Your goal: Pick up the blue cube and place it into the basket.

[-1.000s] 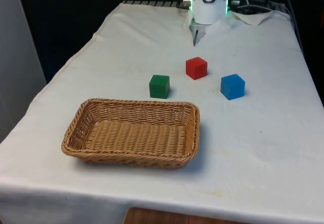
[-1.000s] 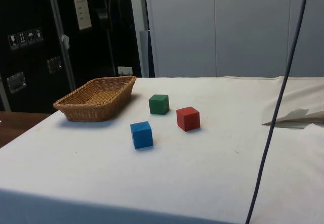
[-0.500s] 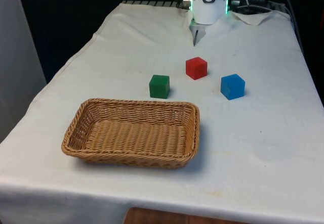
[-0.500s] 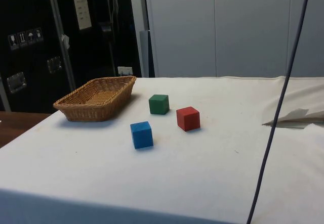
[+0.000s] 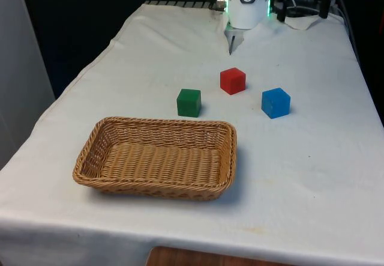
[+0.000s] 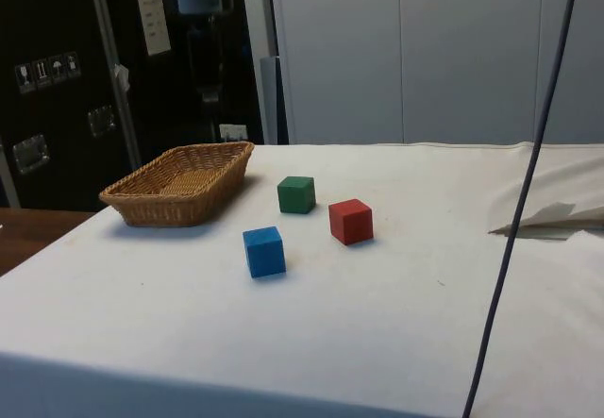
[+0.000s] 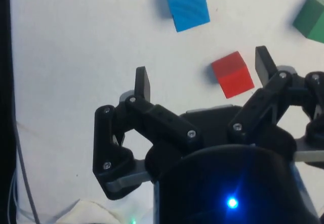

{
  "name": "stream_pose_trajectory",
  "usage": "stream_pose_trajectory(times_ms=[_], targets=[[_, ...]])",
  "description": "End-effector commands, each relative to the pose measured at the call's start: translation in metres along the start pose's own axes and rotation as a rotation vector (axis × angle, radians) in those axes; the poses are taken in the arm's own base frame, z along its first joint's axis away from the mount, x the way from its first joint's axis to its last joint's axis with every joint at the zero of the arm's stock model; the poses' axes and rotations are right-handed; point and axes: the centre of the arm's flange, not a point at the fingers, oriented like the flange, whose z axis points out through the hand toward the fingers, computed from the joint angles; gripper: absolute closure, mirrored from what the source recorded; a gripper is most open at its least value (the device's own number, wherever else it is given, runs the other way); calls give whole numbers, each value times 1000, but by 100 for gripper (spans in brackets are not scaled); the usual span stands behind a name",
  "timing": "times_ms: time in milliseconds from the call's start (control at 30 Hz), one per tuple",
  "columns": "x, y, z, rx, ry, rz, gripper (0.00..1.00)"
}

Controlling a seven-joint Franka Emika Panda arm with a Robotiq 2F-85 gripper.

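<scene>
The blue cube point(image 5: 275, 102) point(image 6: 264, 251) rests on the white cloth at the front view's right, apart from the others. The woven basket point(image 5: 156, 123) point(image 6: 179, 187) stands nearer the table's front edge, to the front view's left, with nothing in it. My gripper point(image 7: 202, 72) hangs high above the cloth with its fingers spread wide and nothing between them. In the wrist view the blue cube point(image 7: 187, 4) lies well beyond the fingertips. Dark parts of the gripper point(image 5: 303, 2) show at the table's far end, on the front view's right.
A red cube point(image 5: 233, 80) point(image 6: 350, 221) point(image 7: 233, 75) and a green cube point(image 5: 188, 102) point(image 6: 296, 194) point(image 7: 310, 15) sit farther back than the basket, to the blue cube's left in the front view. A rumpled fold of cloth point(image 6: 552, 218) lies at the far end. A dark cable point(image 6: 514, 210) hangs across the side view.
Dark gripper parts have come into the front view at the far right end of the table. The cubes and the basket have not moved.
</scene>
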Motion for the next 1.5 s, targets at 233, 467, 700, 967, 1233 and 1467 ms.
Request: stream_pose_trajectory(times_ms=[233, 467, 700, 967, 1233, 1467], targets=[[-5, -5, 26, 24, 18, -65, 0], [-5, -8, 44, 38, 25, -116, 0], [-5, -10, 62, 57, 27, -159, 0], [-10, -5, 92, 74, -5, -214, 0], [-16, 6, 119, 87, -44, -238, 0], [-23, 15, 136, 78, -65, -236, 0]])
